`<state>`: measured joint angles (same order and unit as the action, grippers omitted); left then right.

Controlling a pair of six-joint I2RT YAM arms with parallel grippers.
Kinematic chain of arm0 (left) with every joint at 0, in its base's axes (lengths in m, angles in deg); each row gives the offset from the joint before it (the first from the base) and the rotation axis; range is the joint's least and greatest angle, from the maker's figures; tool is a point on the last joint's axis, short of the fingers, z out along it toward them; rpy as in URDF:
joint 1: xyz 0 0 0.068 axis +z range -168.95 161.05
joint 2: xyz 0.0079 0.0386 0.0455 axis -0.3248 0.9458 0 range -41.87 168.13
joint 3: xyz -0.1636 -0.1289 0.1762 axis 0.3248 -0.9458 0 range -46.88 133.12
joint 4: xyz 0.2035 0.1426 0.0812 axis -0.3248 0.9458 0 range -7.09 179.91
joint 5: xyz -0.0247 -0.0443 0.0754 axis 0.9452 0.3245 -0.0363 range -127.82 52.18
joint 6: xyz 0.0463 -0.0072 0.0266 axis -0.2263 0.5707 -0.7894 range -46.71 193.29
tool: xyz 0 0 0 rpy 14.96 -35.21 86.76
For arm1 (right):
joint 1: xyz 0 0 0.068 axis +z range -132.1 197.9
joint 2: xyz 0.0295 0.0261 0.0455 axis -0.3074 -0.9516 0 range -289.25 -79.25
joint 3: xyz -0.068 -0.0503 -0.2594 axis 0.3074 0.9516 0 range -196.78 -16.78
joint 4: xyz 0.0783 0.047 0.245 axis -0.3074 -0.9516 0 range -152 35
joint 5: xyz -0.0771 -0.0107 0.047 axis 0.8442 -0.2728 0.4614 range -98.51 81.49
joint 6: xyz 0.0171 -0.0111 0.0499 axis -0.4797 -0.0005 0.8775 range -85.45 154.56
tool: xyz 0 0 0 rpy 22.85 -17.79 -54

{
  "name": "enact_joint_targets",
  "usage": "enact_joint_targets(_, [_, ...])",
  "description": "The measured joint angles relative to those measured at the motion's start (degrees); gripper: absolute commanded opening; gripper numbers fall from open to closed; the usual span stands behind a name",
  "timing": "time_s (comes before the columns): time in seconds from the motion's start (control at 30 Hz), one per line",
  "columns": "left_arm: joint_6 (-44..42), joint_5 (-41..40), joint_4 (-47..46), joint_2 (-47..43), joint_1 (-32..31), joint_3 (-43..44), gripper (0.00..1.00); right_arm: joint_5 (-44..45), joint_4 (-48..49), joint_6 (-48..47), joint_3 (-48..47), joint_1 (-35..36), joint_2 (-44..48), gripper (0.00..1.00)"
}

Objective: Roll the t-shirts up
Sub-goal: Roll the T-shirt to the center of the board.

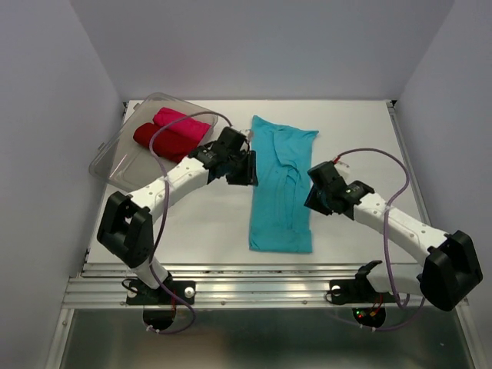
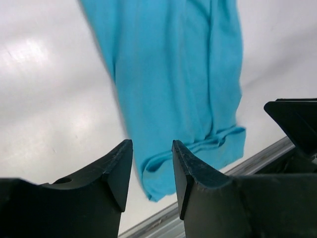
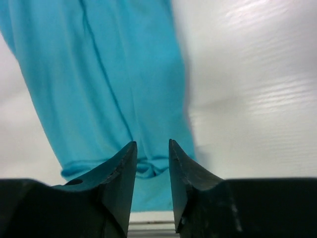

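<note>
Turquoise t-shirt [image 1: 280, 200] folded long, flat on table [image 1: 200, 231] before me; dark red shirt [image 1: 154, 138] and magenta shirt [image 1: 183, 124] bundled side by side in tub [image 1: 108, 165].

Spread t-shirt [image 1: 281, 192]: plain turquoise-blue
Rolled t-shirt [image 1: 184, 123]: bright magenta-pink
Neighbouring t-shirt [image 1: 150, 137]: dark red
Tub [image 1: 114, 159]: clear
Table [image 1: 200, 231]: white

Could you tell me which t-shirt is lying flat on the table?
The turquoise t-shirt; the red t-shirt and pink t-shirt are bundled in the tub.
</note>
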<state>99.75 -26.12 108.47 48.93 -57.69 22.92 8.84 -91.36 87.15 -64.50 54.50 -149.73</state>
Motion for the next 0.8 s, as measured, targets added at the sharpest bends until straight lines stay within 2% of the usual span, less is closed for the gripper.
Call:
enact_joint_targets(0.07, [-1.0,-0.1,0.0,2.0,2.3,5.6,0.49,0.8,-0.2,-0.6,-1.1,-4.0,0.1,0.44])
enact_joint_targets(0.27, [-2.1,0.3,1.0,12.6,5.5,21.7,0.49,3.5,-0.5,-3.8,-4.3,-16.8,0.5,0.47])
enact_joint_targets(0.53, [-3.8,0.0,5.7,35.8,8.2,52.4,0.53,3.4,0.0,-6.6,-5.8,-20.1,0.0,0.48])
enact_joint_targets(0.6, [-4.1,0.2,7.3,41.6,9.0,59.7,0.57,3.2,0.3,-6.8,-5.8,-20.1,-0.7,0.48])
enact_joint_targets(0.67, [-4.1,0.7,7.0,44.7,9.6,63.0,0.6,2.9,0.6,-6.8,-5.8,-20.2,-1.3,0.48])
enact_joint_targets(0.8, [-3.5,3.4,5.2,47.4,10.7,63.4,0.65,2.4,0.8,-7.0,-5.8,-20.5,-1.9,0.49])
